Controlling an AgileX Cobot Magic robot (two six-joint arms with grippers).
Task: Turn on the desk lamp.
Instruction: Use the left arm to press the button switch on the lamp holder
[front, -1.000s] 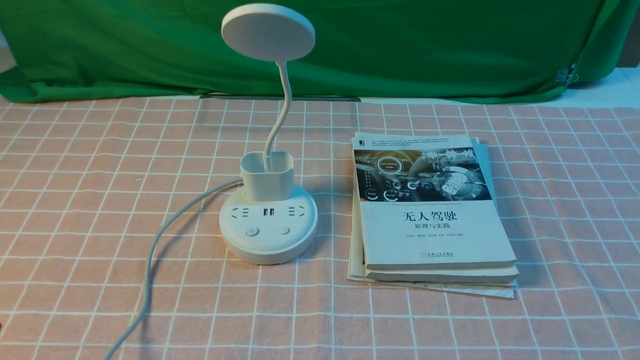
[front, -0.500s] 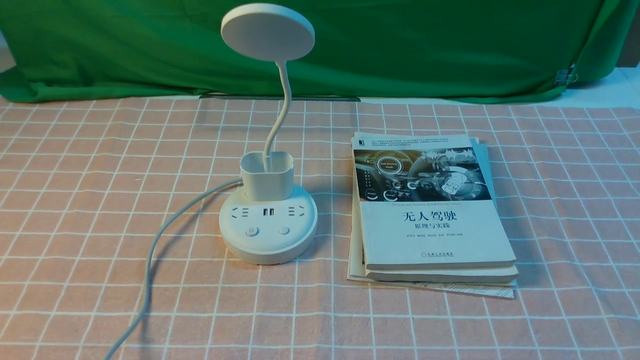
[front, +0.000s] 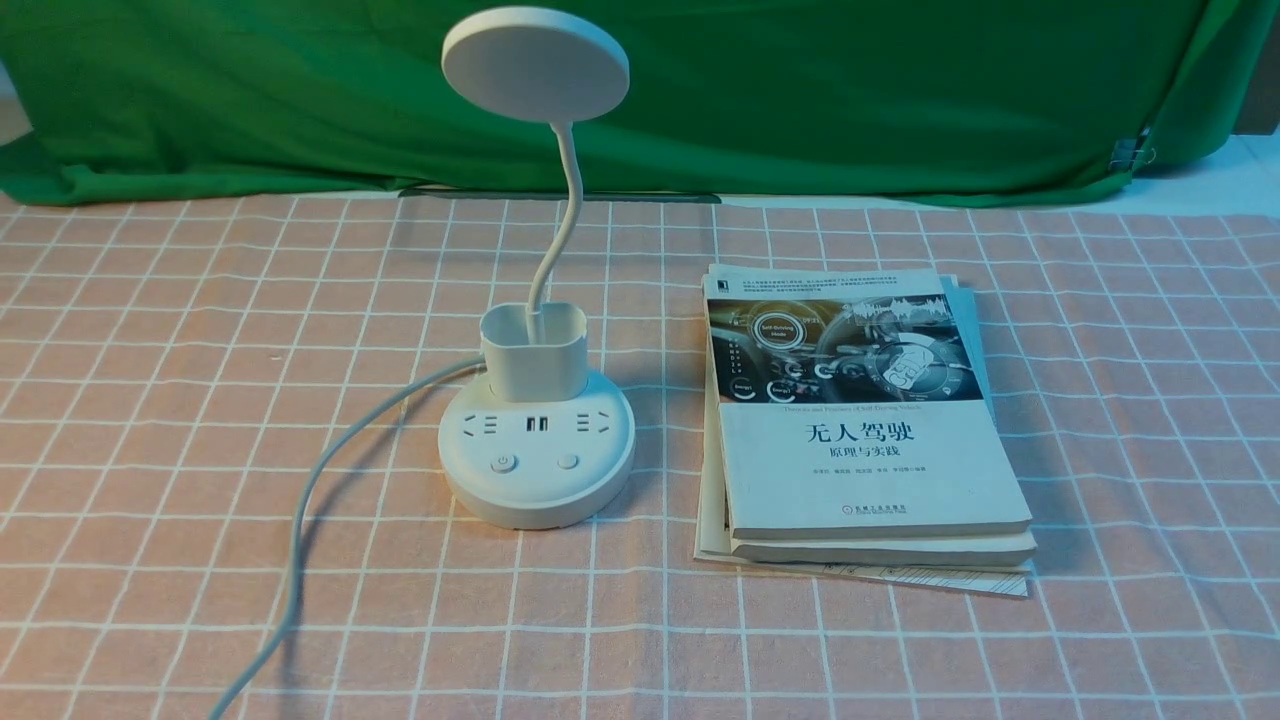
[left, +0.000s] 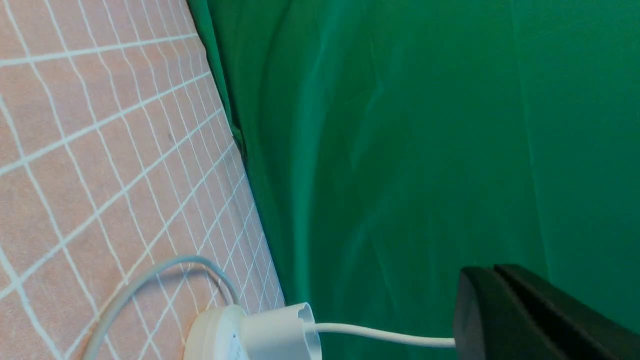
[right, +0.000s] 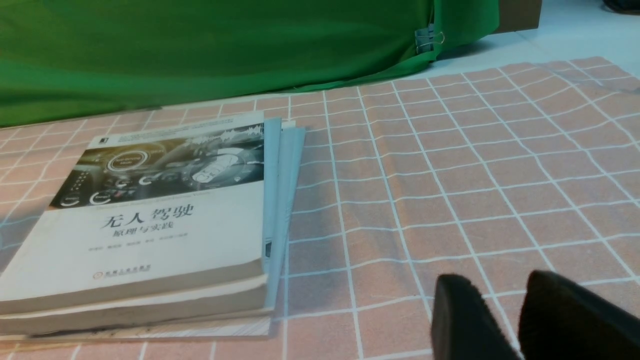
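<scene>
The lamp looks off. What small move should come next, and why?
Probably bring the left gripper toward the power button on the base of the desk lamp. The lamp head looks unlit, neither arm shows in the front view, and the left wrist view faces the lamp.

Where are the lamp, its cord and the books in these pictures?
lamp (front: 533, 355): front view, on its cup holder.
cord (front: 298, 510): front view, midway along its curve.
books (front: 865, 450): front view, on the top book's cover.

Staged lab tabletop: green backdrop cloth (front: 800, 100) clipped behind, pink checked tablecloth (front: 200, 350), stacked textbooks (front: 870, 470).
</scene>
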